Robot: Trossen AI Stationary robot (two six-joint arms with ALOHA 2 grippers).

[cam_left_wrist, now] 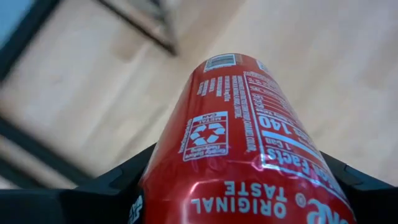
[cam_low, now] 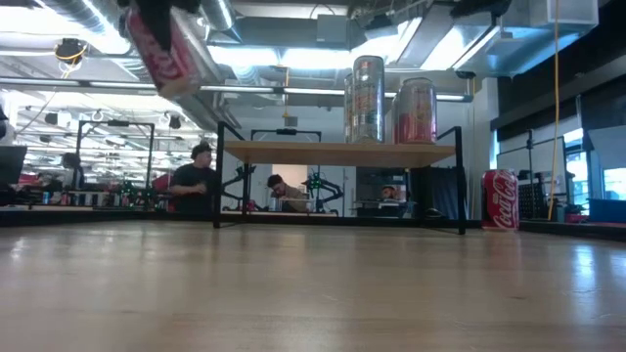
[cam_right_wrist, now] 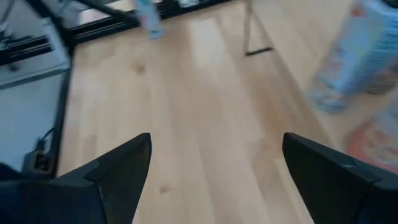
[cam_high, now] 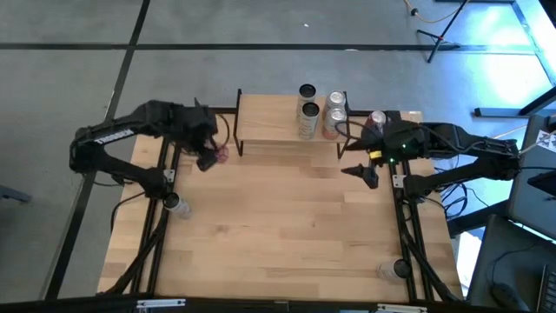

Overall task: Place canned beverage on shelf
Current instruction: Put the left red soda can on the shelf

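A red cola can [cam_left_wrist: 242, 149] sits clamped in the left gripper [cam_high: 211, 156], held tilted above the table [cam_high: 287, 226] just off the shelf's left end. Across the tabletop, the right gripper [cam_high: 363, 174] hovers with its fingers [cam_right_wrist: 118, 168] spread wide and nothing between them, near the shelf's right front corner. Beyond, the shelf [cam_low: 337, 153] carries cans toward its right side, among them a tall silver one [cam_low: 368, 98] and a pink one [cam_low: 417, 110]. Another red can [cam_low: 500, 199] stands on the table beside the shelf's right legs. People [cam_low: 199, 181] sit in the room behind.
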